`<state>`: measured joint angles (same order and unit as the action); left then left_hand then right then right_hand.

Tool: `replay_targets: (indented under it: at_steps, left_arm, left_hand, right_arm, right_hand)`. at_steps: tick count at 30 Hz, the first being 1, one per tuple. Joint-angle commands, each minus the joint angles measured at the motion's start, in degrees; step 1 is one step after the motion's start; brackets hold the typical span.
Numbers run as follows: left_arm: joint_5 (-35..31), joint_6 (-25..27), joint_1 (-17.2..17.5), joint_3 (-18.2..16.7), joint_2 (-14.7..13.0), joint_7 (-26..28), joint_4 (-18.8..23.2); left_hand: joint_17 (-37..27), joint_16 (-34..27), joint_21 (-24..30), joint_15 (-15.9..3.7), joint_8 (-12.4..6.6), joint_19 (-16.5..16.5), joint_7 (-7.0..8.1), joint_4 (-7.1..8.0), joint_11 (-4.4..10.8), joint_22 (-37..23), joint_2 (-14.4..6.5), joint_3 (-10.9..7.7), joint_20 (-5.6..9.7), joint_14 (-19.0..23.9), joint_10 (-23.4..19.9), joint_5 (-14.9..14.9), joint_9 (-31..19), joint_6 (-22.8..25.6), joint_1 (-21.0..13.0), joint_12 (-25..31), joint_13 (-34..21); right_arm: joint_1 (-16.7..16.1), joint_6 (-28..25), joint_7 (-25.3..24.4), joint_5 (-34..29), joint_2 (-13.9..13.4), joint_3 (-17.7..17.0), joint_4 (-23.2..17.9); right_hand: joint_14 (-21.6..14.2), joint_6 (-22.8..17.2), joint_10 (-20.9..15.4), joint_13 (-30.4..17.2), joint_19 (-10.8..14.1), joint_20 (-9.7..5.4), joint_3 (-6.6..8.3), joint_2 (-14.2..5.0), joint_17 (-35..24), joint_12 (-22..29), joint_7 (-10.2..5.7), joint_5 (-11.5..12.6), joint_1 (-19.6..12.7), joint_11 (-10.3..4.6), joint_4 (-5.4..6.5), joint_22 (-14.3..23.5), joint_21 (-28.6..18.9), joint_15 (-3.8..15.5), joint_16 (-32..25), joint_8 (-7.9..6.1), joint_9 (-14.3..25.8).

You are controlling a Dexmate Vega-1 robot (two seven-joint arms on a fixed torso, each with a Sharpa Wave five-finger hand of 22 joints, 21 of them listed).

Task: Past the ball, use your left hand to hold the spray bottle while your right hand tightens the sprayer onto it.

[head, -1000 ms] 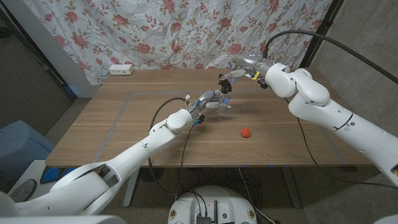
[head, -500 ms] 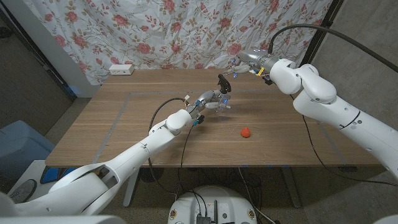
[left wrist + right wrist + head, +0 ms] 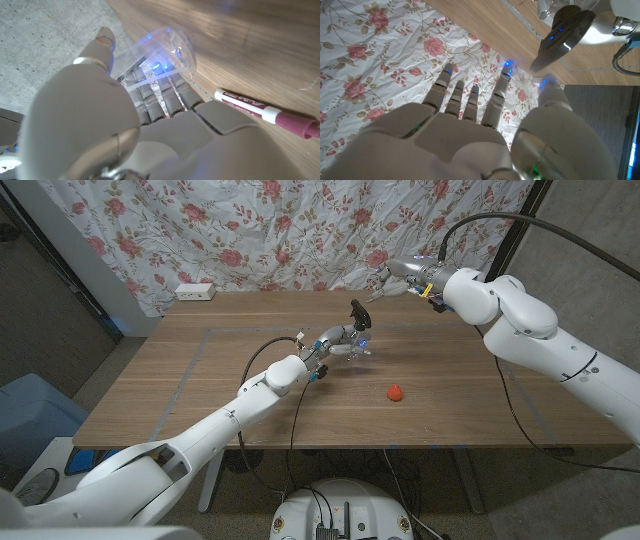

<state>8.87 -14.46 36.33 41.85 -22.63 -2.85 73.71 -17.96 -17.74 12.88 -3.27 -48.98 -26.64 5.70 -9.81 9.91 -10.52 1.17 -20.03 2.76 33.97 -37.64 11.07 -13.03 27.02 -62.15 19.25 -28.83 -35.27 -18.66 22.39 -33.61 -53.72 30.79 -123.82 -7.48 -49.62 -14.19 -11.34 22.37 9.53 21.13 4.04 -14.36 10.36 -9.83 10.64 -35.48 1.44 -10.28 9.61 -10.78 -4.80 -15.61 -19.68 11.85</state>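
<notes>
right hand now withdrawn from sprayer, left hand around spray bottle

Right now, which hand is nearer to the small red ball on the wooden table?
Left. The left hand holds the clear spray bottle just beyond the small red ball; the right hand hovers open farther back.

**Printing on the marker, too blurred to read**

The one item carrying print is a white-barrelled marker with a magenta cap, seen in the left wrist view lying on the wooden table just beside the clear plastic spray bottle. A line of white lettering runs along the dark red label on its white barrel, but the letters are too small and smeared to make out. No other words, numbers or brand marks can be read.
</notes>
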Motion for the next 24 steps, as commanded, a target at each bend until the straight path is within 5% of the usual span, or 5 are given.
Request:
replay_targets:
  at_steps: [1,15,24]
  left_arm:
    - [0.8,0.3,-0.3,0.0,-0.2,-1.3,-0.2]
    - [1.4,0.5,-1.0,0.3,-0.4,-3.2,-0.5]
    - [1.6,0.2,-1.4,0.5,-0.1,-4.0,-1.2]
  left_hand:
    - [-0.1,0.0,0.0,-7.66,-0.52,0.0,-0.7,0.28,0.11,-0.1,-7.4,-0.65,0.16,0.4,-0.8,0.4,-0.2,1.1,1.7,0.0,-0.1]
    - [-0.1,0.1,0.0,-7.68,-0.73,0.0,-0.63,0.21,0.17,-0.1,-7.5,-0.68,0.19,0.5,-0.8,0.4,-0.1,1.1,1.8,-0.2,-0.2]
    - [-0.1,0.1,0.0,-7.66,-0.91,-0.1,-0.75,0.23,0.11,-0.1,-7.5,-0.68,0.16,0.6,-1.2,0.4,-0.1,1.2,1.9,-0.2,-0.3]
  right_arm:
    - [0.0,5.3,-0.9,3.3,-2.1,-1.4,1.5]
    - [2.9,13.7,1.3,3.9,-3.2,-0.7,5.2]
    - [3.8,19.9,0.9,4.9,-3.1,-0.9,8.4]
  right_hand:
    - [1.5,2.7,2.1,-0.1,-0.7,0.2,0.44,0.49,-0.1,-0.2,-1.45,0.6,-2.9,-0.06,-0.09,0.2,0.2,-0.44,0.7,0.8,0.4]
    - [8.4,15.4,13.6,-0.2,-5.1,0.07,2.17,0.24,-0.9,-0.3,-2.84,1.2,-10.1,-0.6,0.42,0.1,0.4,-2.63,3.0,5.14,1.0]
    - [10.5,18.2,17.6,-0.2,-7.0,-0.19,2.85,0.54,-0.7,-0.3,-2.86,1.6,-13.2,-0.58,-0.01,0.0,0.6,-3.68,3.6,6.06,1.0]
